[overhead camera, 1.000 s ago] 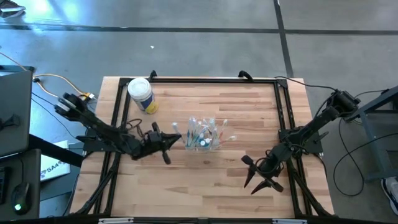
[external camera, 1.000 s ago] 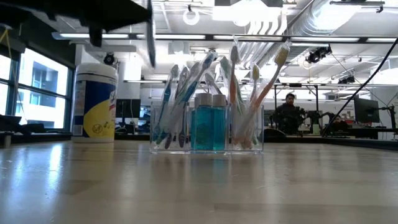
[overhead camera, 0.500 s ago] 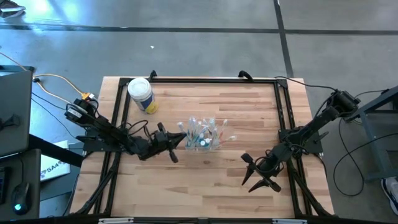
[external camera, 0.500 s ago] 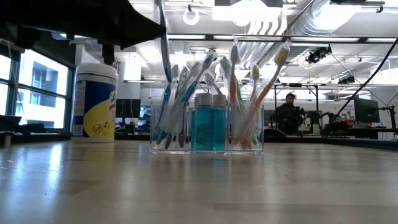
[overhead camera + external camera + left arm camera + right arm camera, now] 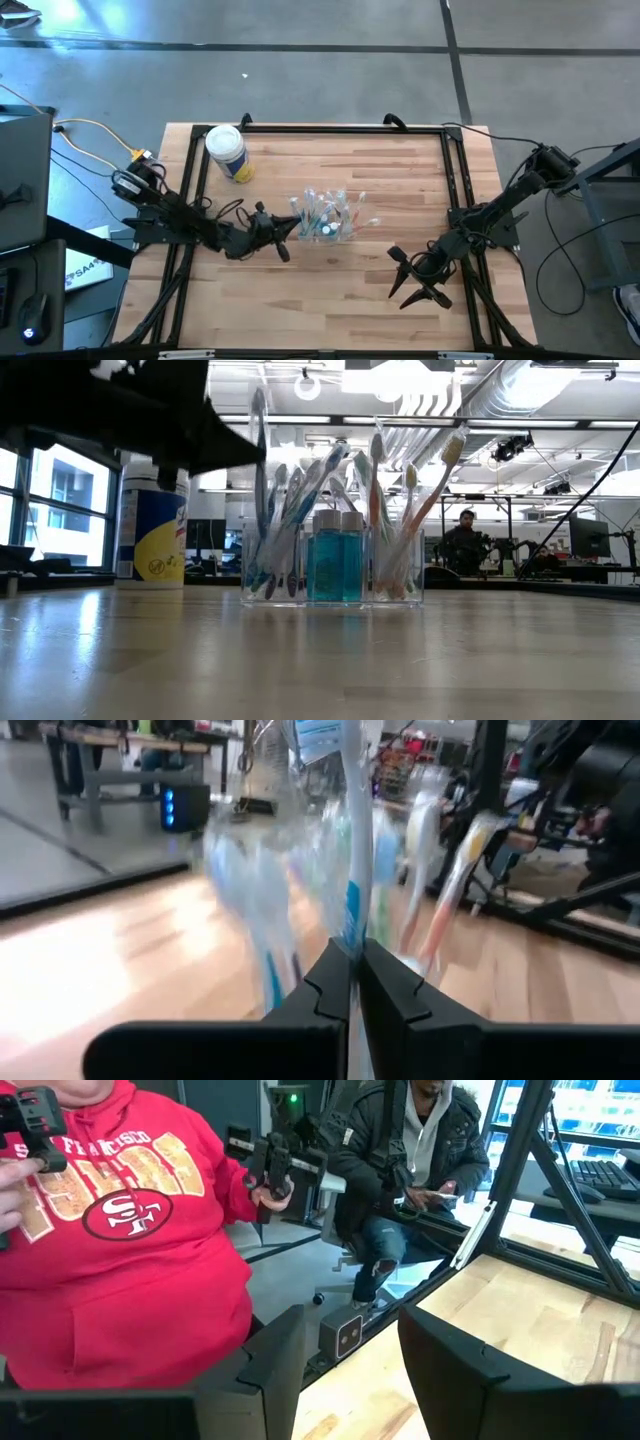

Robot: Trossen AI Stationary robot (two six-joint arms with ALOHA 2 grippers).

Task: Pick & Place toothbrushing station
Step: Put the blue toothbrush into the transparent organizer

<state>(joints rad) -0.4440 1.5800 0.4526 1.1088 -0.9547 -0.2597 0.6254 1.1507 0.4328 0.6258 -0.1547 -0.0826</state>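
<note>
The clear cup [image 5: 328, 216] stands at mid-table on its flat base [image 5: 332, 598]. Several pastel toothbrushes lean in it, and two small white-capped tubes [image 5: 338, 556] of blue-green liquid stand in it. My left gripper [image 5: 290, 228] is just left of the cup, shut on one white-and-blue toothbrush [image 5: 259, 420] that stands upright at the cup's left wall. Whether that brush's lower end is inside the cup, I cannot tell. My right gripper [image 5: 405, 282] hangs open over the table's near right part, with nothing between its fingers [image 5: 270, 1355]. My left gripper pinches the toothbrush's handle [image 5: 350, 925] between its two fingers. The fingers lie level, come from the table's left side and cross the brush. The brush stands upright with its head [image 5: 259, 402] on top; its lower part is lost among the brushes in the cup.
A white-lidded round canister with a yellow label [image 5: 228, 152] stands at the table's far left. A black frame [image 5: 320, 128] runs along the table's edges. Bare wood lies in front of the cup. People sit beyond the table's near side.
My left gripper has moved down and toward the table's right, up to the cup's left side, staying shut on the toothbrush. The brush has stayed upright and come down with it beside the brushes in the cup.
</note>
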